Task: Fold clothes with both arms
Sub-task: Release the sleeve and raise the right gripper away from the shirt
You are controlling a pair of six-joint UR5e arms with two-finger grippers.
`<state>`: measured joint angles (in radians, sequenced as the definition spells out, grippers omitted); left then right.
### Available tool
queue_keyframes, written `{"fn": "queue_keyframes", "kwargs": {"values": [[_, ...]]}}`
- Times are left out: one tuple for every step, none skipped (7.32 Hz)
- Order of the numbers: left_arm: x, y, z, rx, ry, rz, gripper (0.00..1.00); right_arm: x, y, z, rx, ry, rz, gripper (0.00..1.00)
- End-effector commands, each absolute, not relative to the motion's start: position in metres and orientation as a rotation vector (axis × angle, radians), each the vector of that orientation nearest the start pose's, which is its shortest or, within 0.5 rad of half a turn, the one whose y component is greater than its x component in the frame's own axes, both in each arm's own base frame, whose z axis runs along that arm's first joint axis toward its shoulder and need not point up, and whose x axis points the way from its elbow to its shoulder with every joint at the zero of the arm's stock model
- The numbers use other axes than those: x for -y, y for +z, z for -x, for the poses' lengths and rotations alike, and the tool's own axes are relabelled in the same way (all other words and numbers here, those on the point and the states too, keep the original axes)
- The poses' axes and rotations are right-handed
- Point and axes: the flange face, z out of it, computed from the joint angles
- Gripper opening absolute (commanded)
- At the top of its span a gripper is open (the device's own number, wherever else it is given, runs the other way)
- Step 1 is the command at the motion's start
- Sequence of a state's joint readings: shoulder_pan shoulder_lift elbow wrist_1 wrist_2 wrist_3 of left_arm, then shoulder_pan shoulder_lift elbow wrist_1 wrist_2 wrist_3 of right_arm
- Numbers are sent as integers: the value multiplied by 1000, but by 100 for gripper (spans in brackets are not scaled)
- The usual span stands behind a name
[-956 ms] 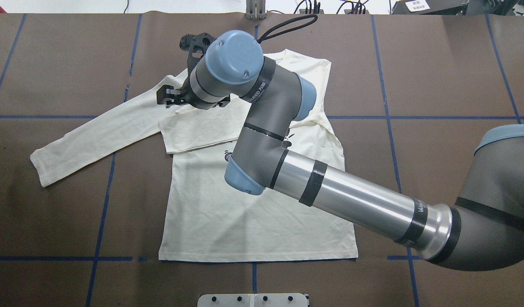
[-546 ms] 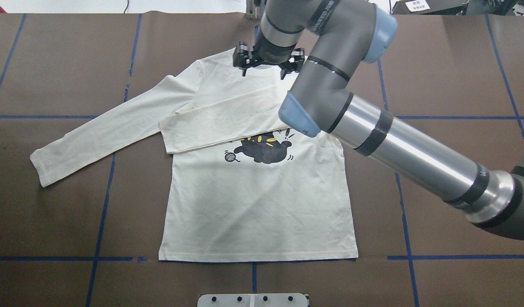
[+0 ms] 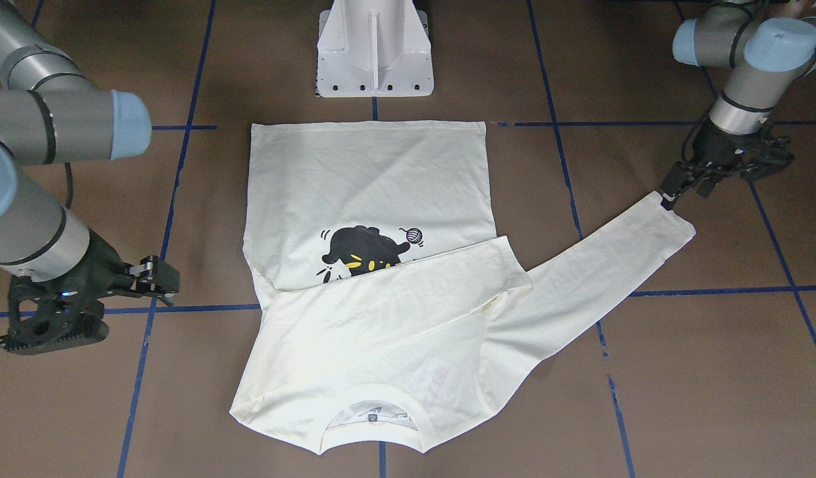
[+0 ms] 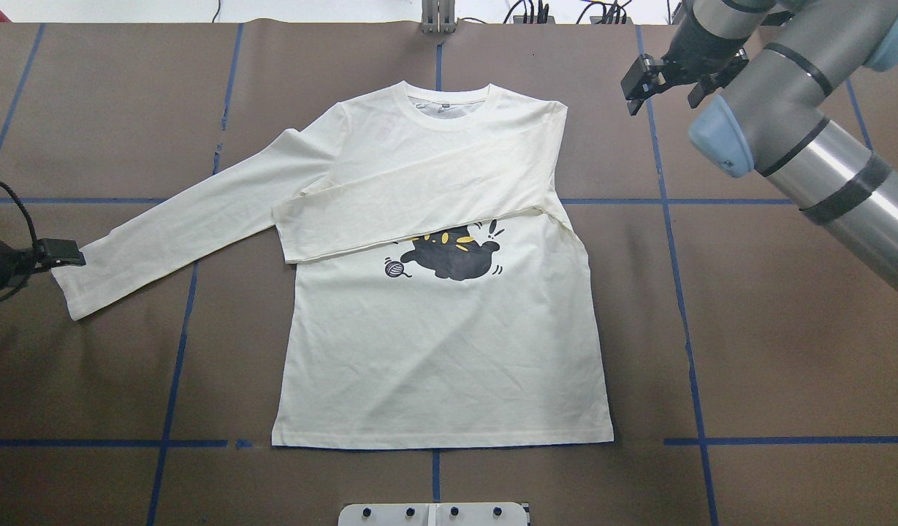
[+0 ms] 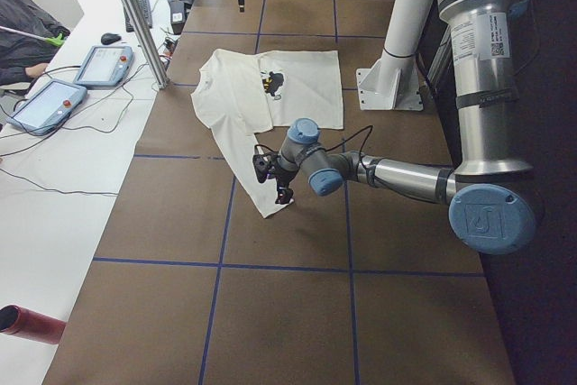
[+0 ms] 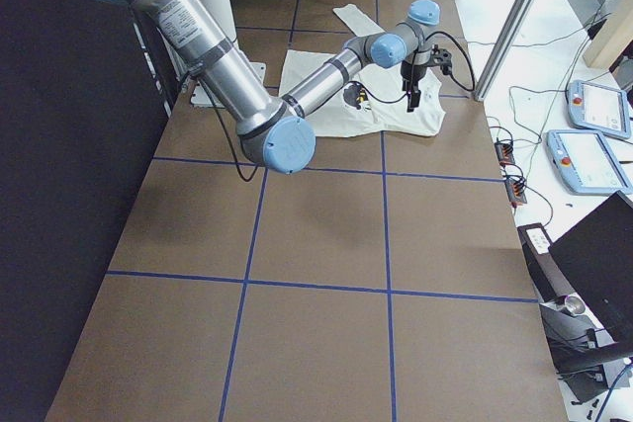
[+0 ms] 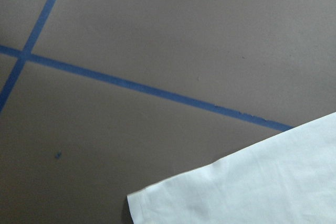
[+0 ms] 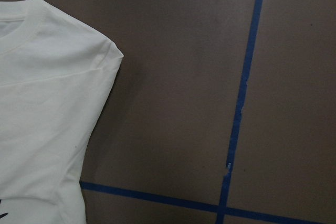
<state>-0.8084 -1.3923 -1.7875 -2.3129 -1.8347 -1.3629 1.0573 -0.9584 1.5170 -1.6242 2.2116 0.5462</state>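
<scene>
Plainly, the T-shirt lies flat and print-side up on the brown table, straight out from the white pedestal. Its hem is the edge nearest the pedestal and its collar the edge farthest from it. The cloth is cream-white with light creases. The sleeve on the pedestal's right is folded across the chest and covers the top of the black cat print. The grey yarn ball shows just beside the cat. The other sleeve runs out slantwise to the pedestal's left.

We see the left gripper at the end of that sleeve. Its jaws look spread, one fingertip hovers above the cuff corner and no cloth sits between them. The left wrist view shows only the cuff on bare table. The right gripper hangs about as far from the pedestal as the collar, off to its right, well apart from the folded shoulder. Its jaws stand wide and hold nothing.

Brown surface crossed by blue tape lines shows on every side of the shirt. The table's edge farthest from the pedestal runs close beyond the collar.
</scene>
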Motion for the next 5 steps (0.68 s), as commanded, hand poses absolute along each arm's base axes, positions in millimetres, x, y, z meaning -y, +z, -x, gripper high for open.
{"fn": "queue_keyframes", "kwargs": {"values": [[406,604,-256,-726,-486,-161,100,647,345,269,784,-145,-95,100],[409,615,-259,-708,-470,-160,100,645,343,269,794,-147,-94,100],[409,615,-259,-706,-454,-166,100,645,343,270,799,-149,-91,100],[409,614,-260,-708,-452,-166,98,645,344,269,799,-148,-89,100],[409,614,-260,-709,-448,-168,97,644,346,269,796,-142,-89,100]]}}
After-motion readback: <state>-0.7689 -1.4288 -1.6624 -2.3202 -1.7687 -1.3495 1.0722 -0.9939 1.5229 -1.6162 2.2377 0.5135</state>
